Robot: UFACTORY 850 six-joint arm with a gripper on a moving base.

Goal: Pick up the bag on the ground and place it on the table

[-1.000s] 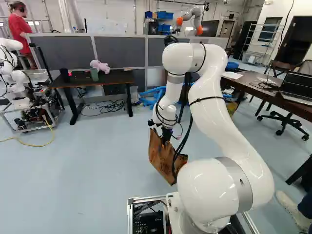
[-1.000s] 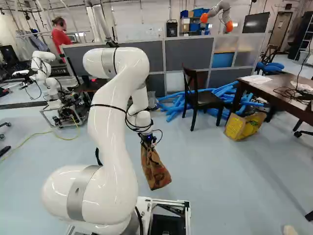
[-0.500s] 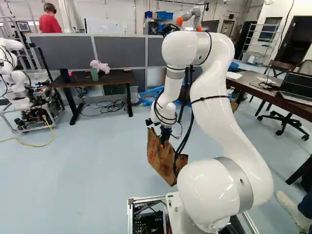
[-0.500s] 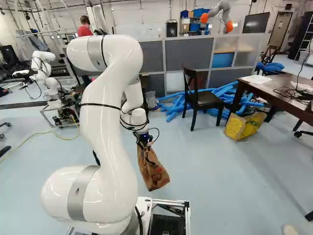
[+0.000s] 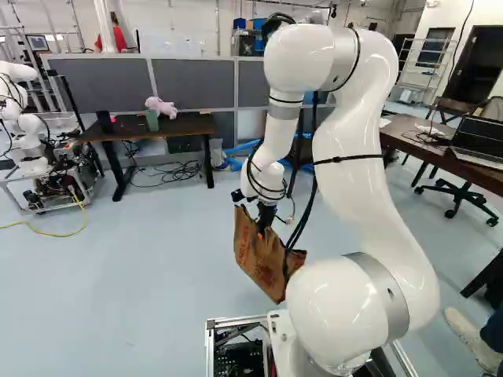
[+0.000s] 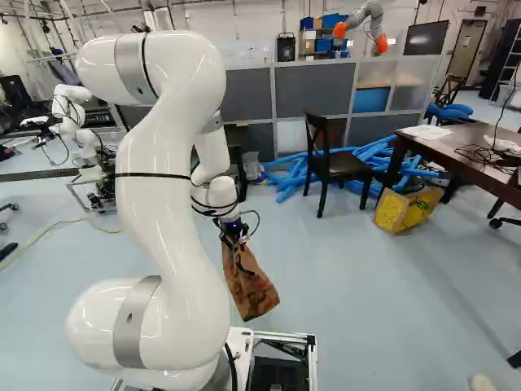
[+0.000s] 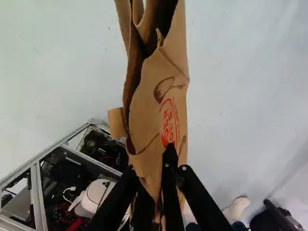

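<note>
One white robot arm [image 5: 357, 188] holds one crumpled brown paper bag with red print [image 5: 255, 259] in one black two-fingered gripper [image 5: 262, 231], its jaws clamped on the paper. The bag hangs tilted above the pale floor [image 5: 149, 275], well apart from one small dark table [image 5: 191, 125] bearing one pink plush toy [image 5: 162, 107], one green cup [image 5: 152, 120] and one black cylinder [image 5: 104, 121], perhaps another cup; and one large brown table [image 5: 410, 138] bearing one open laptop [image 5: 479, 138].
</note>
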